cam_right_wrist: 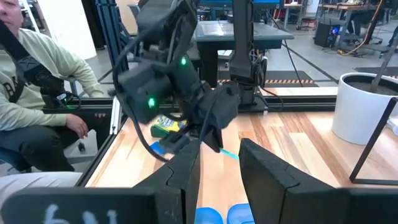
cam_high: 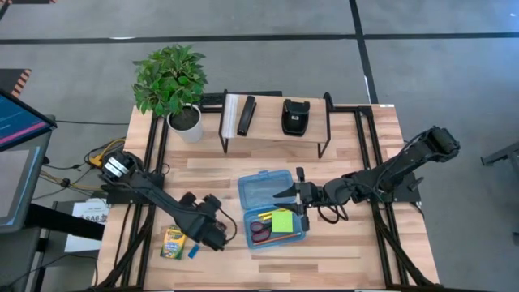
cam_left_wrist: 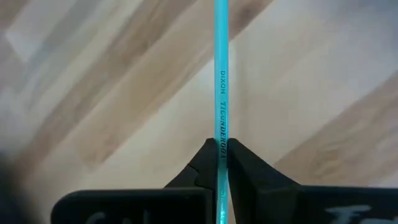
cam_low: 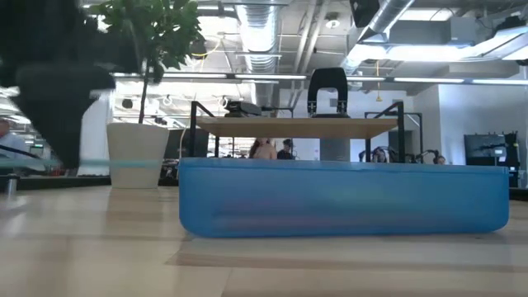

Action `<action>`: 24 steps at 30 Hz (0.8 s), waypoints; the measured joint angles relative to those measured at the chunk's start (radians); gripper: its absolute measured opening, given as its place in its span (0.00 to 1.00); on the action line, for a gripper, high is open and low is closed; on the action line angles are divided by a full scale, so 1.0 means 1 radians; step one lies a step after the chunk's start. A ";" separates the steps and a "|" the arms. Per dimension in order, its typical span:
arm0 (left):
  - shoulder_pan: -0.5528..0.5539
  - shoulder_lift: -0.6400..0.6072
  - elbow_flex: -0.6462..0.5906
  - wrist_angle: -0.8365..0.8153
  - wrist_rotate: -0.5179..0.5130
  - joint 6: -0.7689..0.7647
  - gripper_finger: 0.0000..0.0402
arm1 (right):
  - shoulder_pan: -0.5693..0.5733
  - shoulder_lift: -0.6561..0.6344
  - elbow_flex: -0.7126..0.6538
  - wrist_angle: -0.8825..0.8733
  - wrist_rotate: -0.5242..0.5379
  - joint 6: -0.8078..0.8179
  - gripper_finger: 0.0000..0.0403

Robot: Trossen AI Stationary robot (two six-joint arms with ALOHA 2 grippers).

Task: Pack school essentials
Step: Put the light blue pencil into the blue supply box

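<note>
My left gripper (cam_high: 217, 234) hangs over the table between the yellow-green crayon box (cam_high: 172, 242) and the blue plastic case (cam_high: 272, 207), shut on a thin teal pencil (cam_left_wrist: 221, 74). The tiny blue eraser (cam_high: 193, 251) lies flat beside the crayon box. In the case lie the red-handled scissors (cam_high: 261, 231), the lime-green sticky-note pad (cam_high: 282, 221) and a few pencils. My right gripper (cam_right_wrist: 217, 168) is open and sits well above the case's middle (cam_high: 288, 195), touching nothing. The right wrist view shows the left gripper (cam_right_wrist: 208, 127) ahead. My left gripper pinches the teal pencil between its two fingertips (cam_left_wrist: 239, 163), on the shaft at its printed lettering (cam_left_wrist: 221, 134). The pencil runs straight on past the fingertips. Its free end (cam_right_wrist: 230, 154) pokes out below the gripper, and I cannot tell whether it is clear of the wood.
A shelf rack (cam_high: 276, 134) at the table's far side carries a black bar (cam_high: 246, 115) and a black pouch (cam_high: 294, 116). A potted plant (cam_high: 174, 85) stands at the far left. A seated person (cam_right_wrist: 37, 93) is beyond the table's left edge. Bare wood lies near the front edge.
</note>
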 joint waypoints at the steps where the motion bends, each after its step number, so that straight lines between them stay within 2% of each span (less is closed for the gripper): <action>1: 0.000 -0.013 0.000 0.008 -0.018 0.013 0.00 | 0.000 0.000 0.000 0.000 0.000 0.000 0.33; 5: -0.014 -0.058 0.000 0.102 -0.081 0.104 0.00 | 0.000 0.000 0.000 0.004 0.007 -0.002 0.33; 8: -0.028 -0.093 0.002 0.261 -0.124 0.246 0.00 | 0.002 0.000 0.000 0.004 0.070 -0.014 0.33; 11: -0.010 -0.100 0.003 0.448 -0.149 0.411 0.00 | 0.000 0.000 0.000 0.006 0.085 -0.027 0.33; 15: 0.061 -0.051 0.015 0.623 -0.040 0.635 0.00 | -0.013 0.000 0.000 0.010 0.087 -0.025 0.33; 17: 0.093 -0.015 0.048 0.625 0.010 0.698 0.00 | -0.013 0.000 0.000 0.012 0.087 -0.023 0.33; 24: 0.148 0.101 0.202 0.637 0.088 0.892 0.00 | -0.010 0.000 0.000 0.003 0.088 -0.027 0.33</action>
